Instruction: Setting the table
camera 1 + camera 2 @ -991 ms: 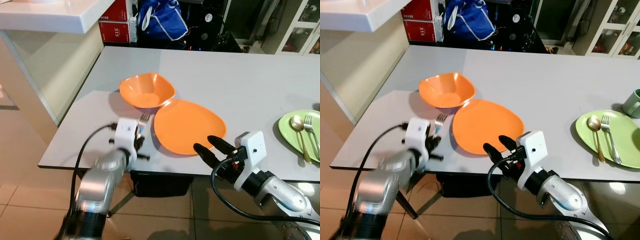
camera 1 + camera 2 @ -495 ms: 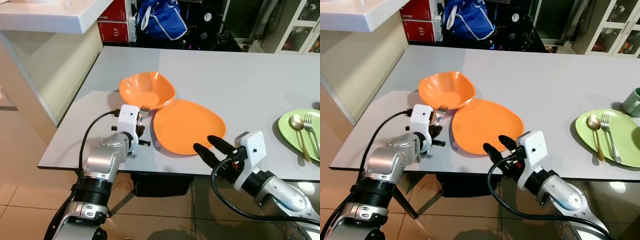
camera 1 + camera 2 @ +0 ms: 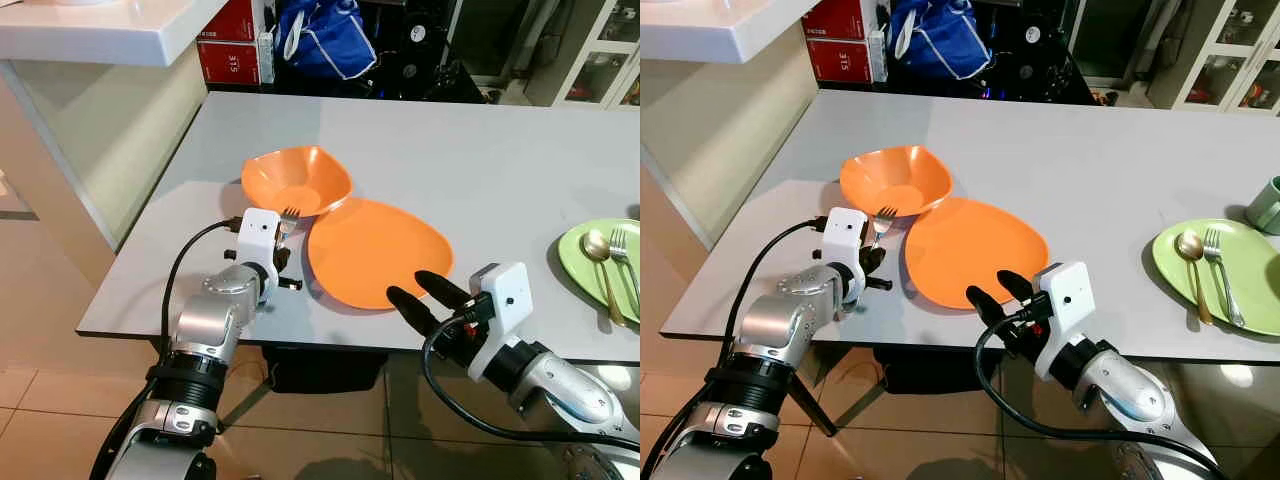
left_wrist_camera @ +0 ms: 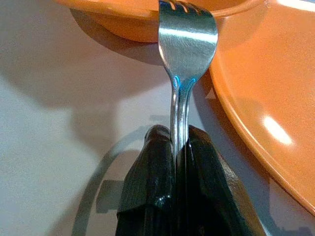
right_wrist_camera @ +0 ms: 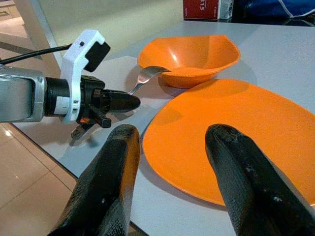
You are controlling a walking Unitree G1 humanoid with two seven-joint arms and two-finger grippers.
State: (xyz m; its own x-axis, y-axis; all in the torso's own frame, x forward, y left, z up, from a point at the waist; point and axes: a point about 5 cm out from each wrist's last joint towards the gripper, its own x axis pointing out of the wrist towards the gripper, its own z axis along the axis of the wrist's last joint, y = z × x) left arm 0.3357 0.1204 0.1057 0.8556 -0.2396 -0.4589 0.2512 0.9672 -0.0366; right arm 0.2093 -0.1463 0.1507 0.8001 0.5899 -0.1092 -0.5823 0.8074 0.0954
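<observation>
Left gripper (image 4: 176, 147) was pinched tight on the handle of a silver metal fork (image 4: 186, 44), which stuck straight out past the fingertips toward 12 o'clock in the head view, its tines reaching the near rim of the orange plastic bowl (image 3: 296, 181). Whether tines touched the rim could not be told. Fork hung above the grey table (image 3: 480, 150), in the gap with the bowl at 12 o'clock and the flat orange plastic plate (image 3: 378, 252) at 3 o'clock. Right gripper (image 3: 423, 297) hovered at the plate's near edge, about 5 o'clock of it, its two black fingers (image 5: 109, 182) spread apart and holding nothing. Count: two orange dishes, one bowl and one plate, edges just beside each other. One green plate (image 3: 1215, 275) far off at 3 o'clock, carrying one gold spoon (image 3: 1191, 261) and one second silver fork (image 3: 1218, 263). Forks in all: two. One green cup (image 3: 1267, 205) at the frame edge beyond the green plate.
</observation>
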